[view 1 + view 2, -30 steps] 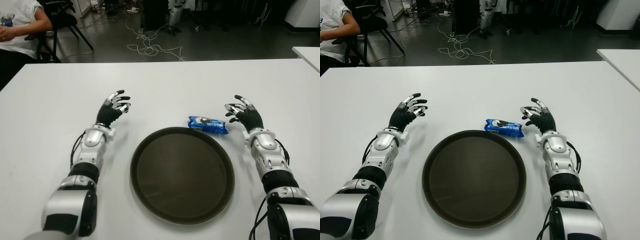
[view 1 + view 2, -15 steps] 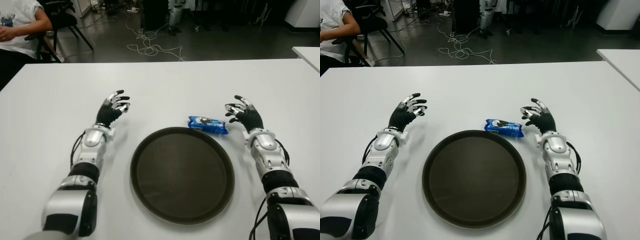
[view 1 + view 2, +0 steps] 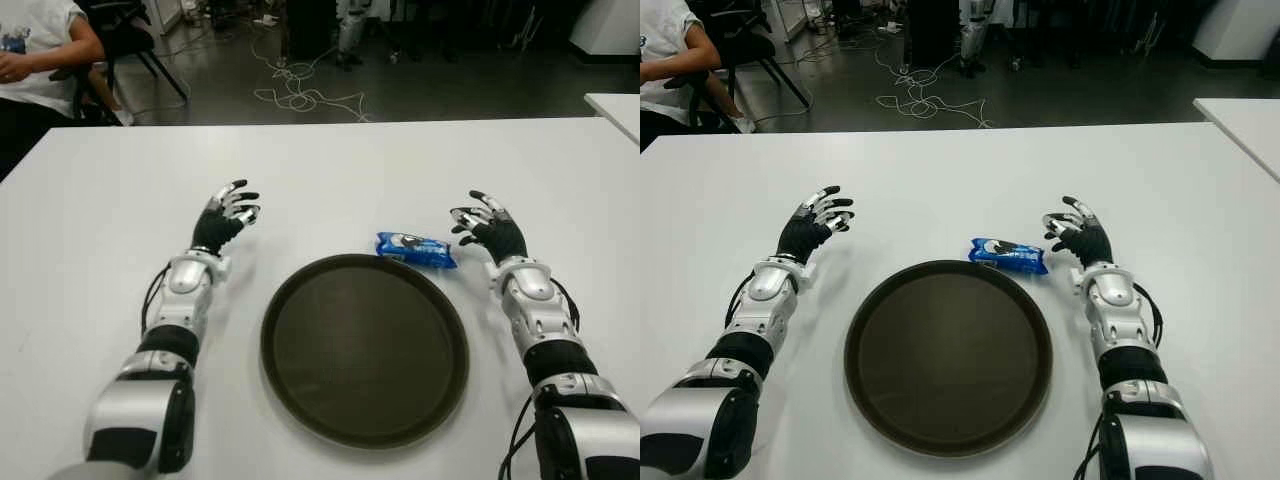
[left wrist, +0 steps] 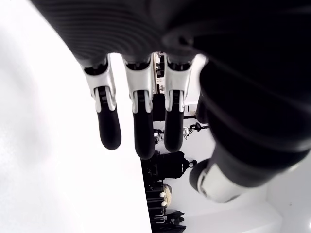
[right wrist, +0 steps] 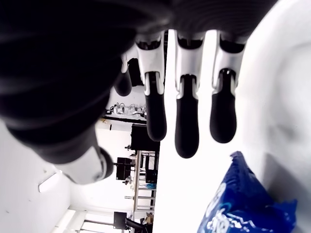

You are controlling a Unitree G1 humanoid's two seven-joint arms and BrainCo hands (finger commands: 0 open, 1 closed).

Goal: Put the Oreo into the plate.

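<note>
A blue Oreo packet [image 3: 416, 249] lies flat on the white table [image 3: 330, 170], touching the far right rim of the round dark plate [image 3: 365, 345]. My right hand [image 3: 482, 226] is just right of the packet, a small gap apart, fingers spread and holding nothing. The packet's end [image 5: 243, 206] shows below those fingers [image 5: 187, 124] in the right wrist view. On the plate's other side, my left hand [image 3: 227, 213] shows over the table with its fingers [image 4: 138, 121] relaxed and nothing in them. The plate holds nothing.
A seated person [image 3: 40, 55] is at the table's far left corner beside a black chair [image 3: 125, 40]. Cables [image 3: 300, 90] lie on the floor beyond the far edge. Another white table [image 3: 615, 105] stands at the right.
</note>
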